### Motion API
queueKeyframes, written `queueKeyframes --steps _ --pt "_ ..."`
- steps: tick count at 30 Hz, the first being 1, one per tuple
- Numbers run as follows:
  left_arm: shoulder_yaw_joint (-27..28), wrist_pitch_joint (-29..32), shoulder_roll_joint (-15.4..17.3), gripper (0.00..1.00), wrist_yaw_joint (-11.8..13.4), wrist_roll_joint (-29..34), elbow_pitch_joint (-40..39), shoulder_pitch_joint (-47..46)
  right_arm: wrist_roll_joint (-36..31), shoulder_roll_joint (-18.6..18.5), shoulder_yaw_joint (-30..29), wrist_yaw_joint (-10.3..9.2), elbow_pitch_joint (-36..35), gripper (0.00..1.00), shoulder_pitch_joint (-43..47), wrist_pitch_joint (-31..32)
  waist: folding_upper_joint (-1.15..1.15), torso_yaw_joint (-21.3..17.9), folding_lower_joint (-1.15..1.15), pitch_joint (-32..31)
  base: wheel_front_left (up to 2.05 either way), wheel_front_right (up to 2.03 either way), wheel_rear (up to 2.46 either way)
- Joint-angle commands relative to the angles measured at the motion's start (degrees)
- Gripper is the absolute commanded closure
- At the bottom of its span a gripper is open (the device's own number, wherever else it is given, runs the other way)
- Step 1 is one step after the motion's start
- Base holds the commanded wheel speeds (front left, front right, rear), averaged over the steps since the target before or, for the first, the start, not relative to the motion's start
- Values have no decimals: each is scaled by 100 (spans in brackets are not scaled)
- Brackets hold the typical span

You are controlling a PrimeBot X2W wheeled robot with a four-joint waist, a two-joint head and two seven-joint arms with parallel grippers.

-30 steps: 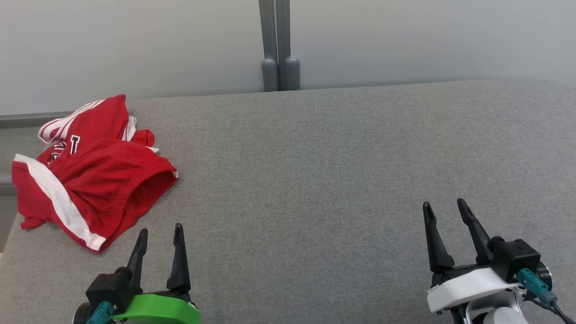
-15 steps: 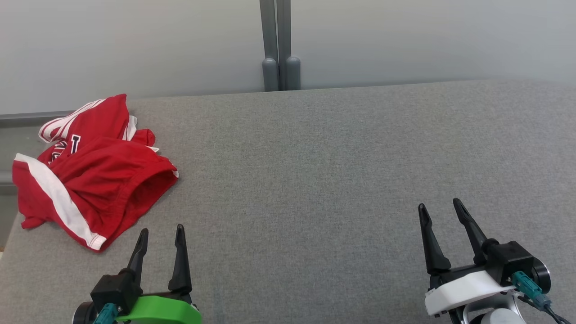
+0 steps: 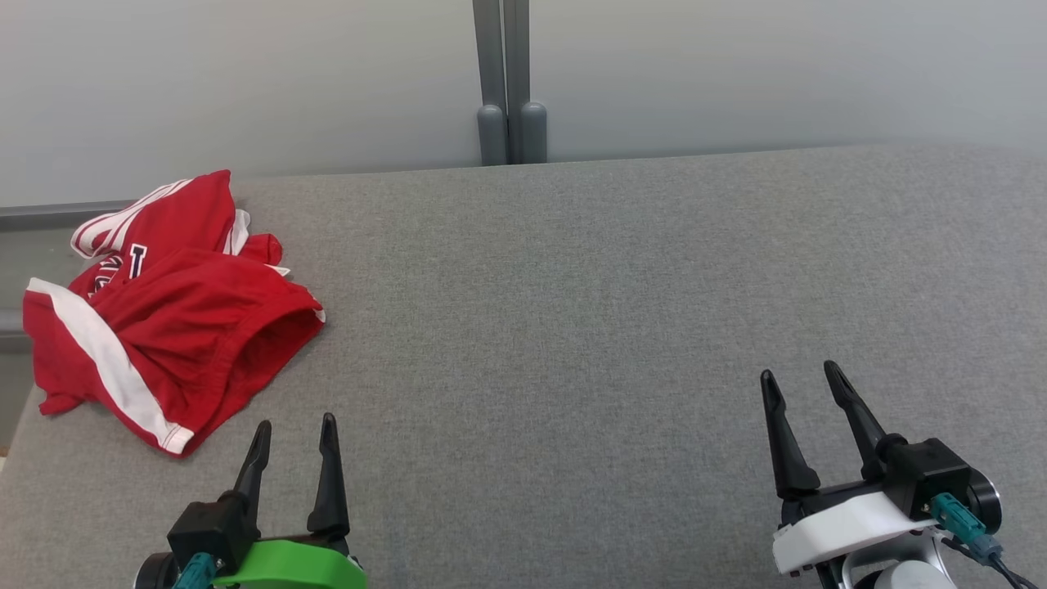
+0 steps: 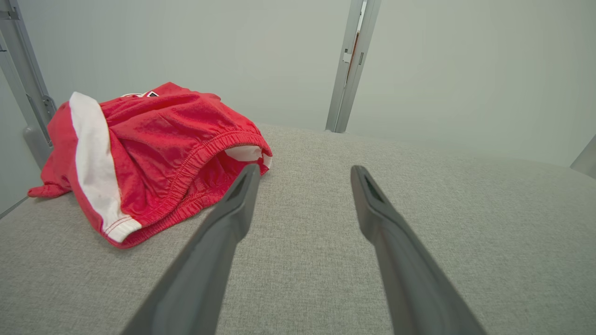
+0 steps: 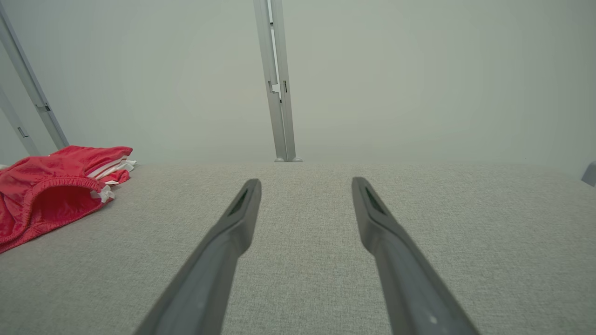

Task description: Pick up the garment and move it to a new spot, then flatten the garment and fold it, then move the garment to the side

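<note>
Jaws wide apart on both the left gripper [image 3: 295, 420] and the right gripper [image 3: 798, 370], with nothing between either pair. Hovering low over the grey padded table [image 3: 572, 311], fingers pointing forward toward the back wall [image 3: 736, 74].

Ahead and to the left of the left jaws: the red garment [image 3: 172, 327], shorts by the look of it, crumpled in a heap with a white side stripe and an elastic waistband gaping toward the jaws. Near the left fingertips but clear of them, no contact. Well apart from the right jaws, far off to their left across bare table. In the left wrist view, waistband edge just past the tip of one finger, off to that side and not between the two.

Long axis hard to call while bunched up; roughly slanting from near-left of the left jaws to farther ahead of them. Far left part seemingly at or slightly over the table's side edge.

Judged stage: the very start, pick-up not yet begun. Left arm plainly the nearer, so likely the one to reach: forward and leftward, then down onto the waistband or a raised fold. Risk: pinching a single layer and dragging the heap instead of lifting it.
</note>
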Motion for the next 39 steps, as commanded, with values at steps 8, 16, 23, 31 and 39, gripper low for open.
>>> queueKeyframes --steps 8,16,23,31,39 --pt "-2 -2 38 0 -31 -59 23 -32 6 -23 -50 2 -35 0 77 -28 0 74 0 11 0 0 0" --pt "-59 -2 36 0 -14 -27 7 -104 17 -19 -135 2 -116 0 138 -25 0 720 0 24 0 0 0" --pt "21 0 36 0 5 -36 29 -61 21 -20 -49 2 -128 0 125 -25 0 1705 0 10 0 0 0" --pt "155 0 34 0 -33 -11 -9 44 47 -20 38 2 -92 0 138 -25 0 2474 0 23 0 0 0" --pt "180 1 34 0 -16 -40 -11 66 55 -21 110 1 -56 0 84 -25 0 2675 0 42 0 0 0"
